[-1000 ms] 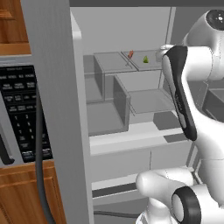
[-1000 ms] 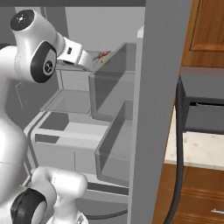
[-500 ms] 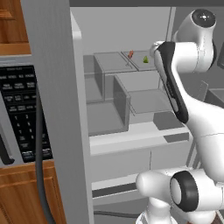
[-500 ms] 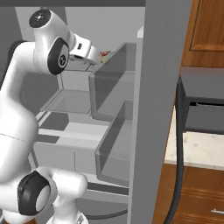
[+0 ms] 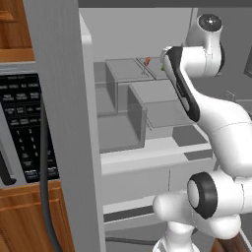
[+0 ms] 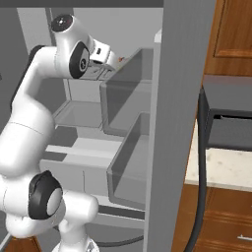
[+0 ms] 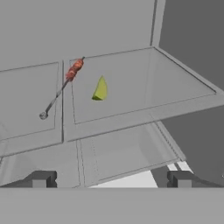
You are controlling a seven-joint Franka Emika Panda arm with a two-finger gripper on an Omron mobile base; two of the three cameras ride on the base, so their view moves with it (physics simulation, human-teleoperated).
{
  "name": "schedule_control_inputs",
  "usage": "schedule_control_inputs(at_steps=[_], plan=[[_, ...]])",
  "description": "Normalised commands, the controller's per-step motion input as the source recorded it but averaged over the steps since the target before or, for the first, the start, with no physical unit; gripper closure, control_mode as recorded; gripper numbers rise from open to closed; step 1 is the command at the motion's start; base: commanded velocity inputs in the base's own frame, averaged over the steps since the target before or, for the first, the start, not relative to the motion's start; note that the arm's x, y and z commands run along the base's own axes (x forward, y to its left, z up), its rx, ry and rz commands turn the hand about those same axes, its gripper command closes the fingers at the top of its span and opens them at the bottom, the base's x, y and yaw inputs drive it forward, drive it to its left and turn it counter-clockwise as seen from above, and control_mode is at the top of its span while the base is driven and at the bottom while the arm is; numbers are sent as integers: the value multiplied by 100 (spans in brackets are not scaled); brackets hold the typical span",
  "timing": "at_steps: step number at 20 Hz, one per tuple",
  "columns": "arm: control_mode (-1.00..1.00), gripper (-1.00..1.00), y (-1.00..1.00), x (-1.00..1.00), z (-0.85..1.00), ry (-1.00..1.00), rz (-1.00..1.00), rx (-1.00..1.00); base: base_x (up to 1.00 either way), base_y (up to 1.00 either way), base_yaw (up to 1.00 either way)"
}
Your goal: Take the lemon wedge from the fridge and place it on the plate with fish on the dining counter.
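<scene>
The lemon wedge (image 7: 100, 89), small and yellow-green, lies on an upper grey shelf (image 7: 144, 87) inside the open fridge (image 5: 123, 133). In the hand view my gripper (image 7: 111, 179) is open, its two dark fingertips (image 7: 41, 179) far apart with nothing between them. The wedge sits ahead of the gripper, a little left of centre and well clear of the fingers. From the left base view the arm's hand (image 5: 170, 56) reaches over that shelf and covers most of the wedge. The plate, the fish and the dining counter are out of view.
A thin red skewer-like item (image 7: 73, 70) lies just left of the wedge on the same shelf. Clear door bins (image 6: 128, 93) stand to the right of the arm. The open fridge door (image 5: 59, 98) and a black keypad panel (image 5: 27, 128) are on the left. A beige countertop (image 6: 221, 167) carries a dark appliance.
The arm has risen and swung the hand deeper toward the upper shelf. The gripper has stayed open. The wedge and the red item have not moved.
</scene>
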Motion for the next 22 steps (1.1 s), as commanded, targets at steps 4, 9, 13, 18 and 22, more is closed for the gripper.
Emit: schedule_control_inputs(at_steps=[4,9,13,18,22], plan=[[-100,-100,0,68,-17,1,0,0,0,0,0],[-100,-100,0,67,-15,0,0,0,0,0,0],[-100,-100,-1,58,-21,0,0,0,0,0,0],[-100,-100,-1,61,-12,0,0,0,0,0,0],[-100,-100,-8,62,-6,1,0,0,0,0,0]])
